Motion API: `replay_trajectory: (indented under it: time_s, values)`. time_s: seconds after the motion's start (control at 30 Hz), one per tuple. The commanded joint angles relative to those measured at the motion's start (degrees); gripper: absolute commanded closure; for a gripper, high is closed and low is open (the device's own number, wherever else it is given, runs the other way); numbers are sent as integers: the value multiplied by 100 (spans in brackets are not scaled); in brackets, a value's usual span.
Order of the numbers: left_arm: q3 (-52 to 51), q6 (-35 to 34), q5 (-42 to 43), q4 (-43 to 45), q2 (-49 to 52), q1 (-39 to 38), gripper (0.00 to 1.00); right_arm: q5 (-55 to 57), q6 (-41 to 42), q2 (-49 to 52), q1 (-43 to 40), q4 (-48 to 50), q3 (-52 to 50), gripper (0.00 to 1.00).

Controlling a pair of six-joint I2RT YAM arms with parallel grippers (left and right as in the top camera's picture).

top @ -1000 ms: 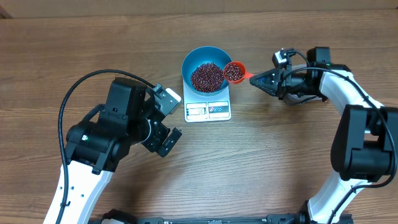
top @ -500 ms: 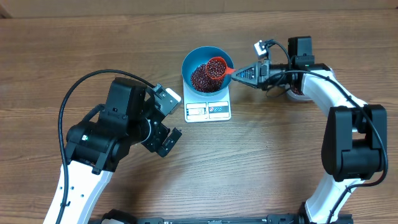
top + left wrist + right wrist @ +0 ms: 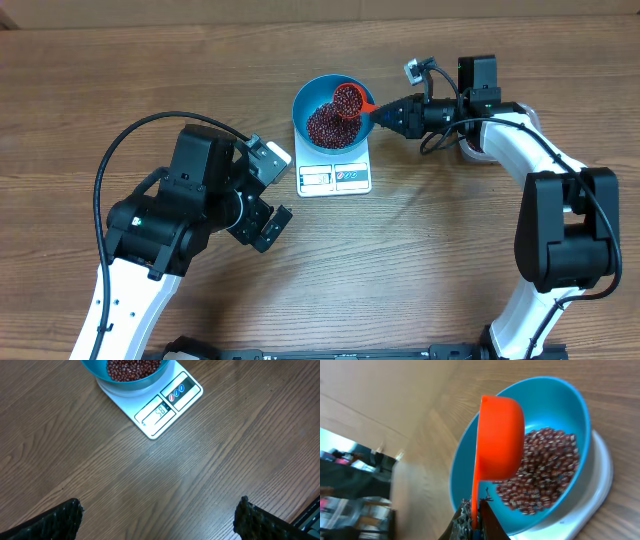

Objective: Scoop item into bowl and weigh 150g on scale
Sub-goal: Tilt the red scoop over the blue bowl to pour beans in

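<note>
The bright blue bowl (image 3: 298, 108) stands on the white scale (image 3: 335, 178), with a heap of dark red-brown beans (image 3: 325, 126) inside. My right gripper (image 3: 385, 113) is shut on the handle of an orange scoop (image 3: 347, 99), which is held with beans in it over the bowl's right half. In the right wrist view the scoop (image 3: 500, 435) hangs above the beans (image 3: 545, 470), with the right gripper (image 3: 476, 510) pinching its handle. My left gripper (image 3: 270, 195) is open over bare wood left of the scale. In its own view the left gripper (image 3: 160, 520) holds nothing, and the scale (image 3: 167, 407) lies ahead.
A black cable (image 3: 110, 170) loops over the table at the far left. A pale container rim (image 3: 468, 152) peeks out under the right arm. Bare wooden tabletop (image 3: 420, 260) stretches in front of the scale.
My right gripper carried the scoop left from beside the bowl's right rim to over the bowl, with beans in it. The left arm stayed still.
</note>
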Motion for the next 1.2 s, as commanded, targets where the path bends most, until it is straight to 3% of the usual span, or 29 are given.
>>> replay_trajectory:
  time_s: [0.0, 0.2, 0.5, 1.17]
  values:
    - [116, 107, -31, 4, 9, 22, 0, 173, -813, -282, 24, 11, 50, 96]
    - [116, 107, -31, 4, 9, 22, 0, 216, -1388, -284, 26, 33, 50, 96]
    - [116, 107, -31, 2, 9, 22, 0, 363, -1425, -284, 26, 317, 50, 96]
    - [116, 107, -33, 4, 9, 22, 0, 1025, -2470, -286, 286, 503, 50, 96]
